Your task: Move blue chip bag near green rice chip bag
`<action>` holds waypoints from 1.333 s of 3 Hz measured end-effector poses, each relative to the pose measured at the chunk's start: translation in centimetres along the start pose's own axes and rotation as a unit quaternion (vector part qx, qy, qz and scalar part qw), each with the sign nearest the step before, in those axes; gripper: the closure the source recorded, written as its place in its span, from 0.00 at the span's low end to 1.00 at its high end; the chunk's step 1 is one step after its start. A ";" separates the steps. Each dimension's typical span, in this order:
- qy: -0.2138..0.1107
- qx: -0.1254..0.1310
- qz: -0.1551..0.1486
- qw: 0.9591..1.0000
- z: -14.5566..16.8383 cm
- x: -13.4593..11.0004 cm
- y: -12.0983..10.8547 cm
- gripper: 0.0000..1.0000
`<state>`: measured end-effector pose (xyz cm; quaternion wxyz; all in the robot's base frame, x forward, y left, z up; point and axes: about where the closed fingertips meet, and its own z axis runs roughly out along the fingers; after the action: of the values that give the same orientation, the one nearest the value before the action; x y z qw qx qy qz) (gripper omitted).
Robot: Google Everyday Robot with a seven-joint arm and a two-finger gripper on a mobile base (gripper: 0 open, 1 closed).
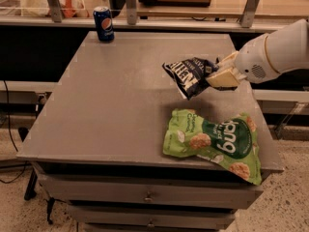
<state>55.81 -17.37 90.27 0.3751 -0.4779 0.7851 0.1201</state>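
The small, crinkly, dark navy blue chip bag with white lettering hangs tilted over the right half of the flat grey metal bench, nearer the right edge than the left. The cream-coloured two-finger gripper is opening around the bag's right end, and that end is hidden behind the fingers. Whether the bag's lower tip touches the bench top cannot be told. The rounded white arm behind the gripper is cut off by the right border of the view.

The larger, bright lime-green rice chip bag, with a dark green circle and pictures of round rice cakes, lies flat by the front right corner. It is near the navy bag but apart from it. Its near end droops over the front edge, and its lettering reads upside down.

A blue Pepsi can stands upright near the back left corner. Grey drawers under the front edge are partly cut off at the bottom.
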 end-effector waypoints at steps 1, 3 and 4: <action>0.006 0.006 0.011 1.000 -0.6 0.4 0.2 0.59; 0.012 0.011 0.020 1.000 -1.3 1.1 0.7 0.13; 0.014 0.012 0.014 1.000 -1.8 1.1 0.6 0.00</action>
<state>54.15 -18.77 90.66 0.3681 -0.4639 0.7984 0.1093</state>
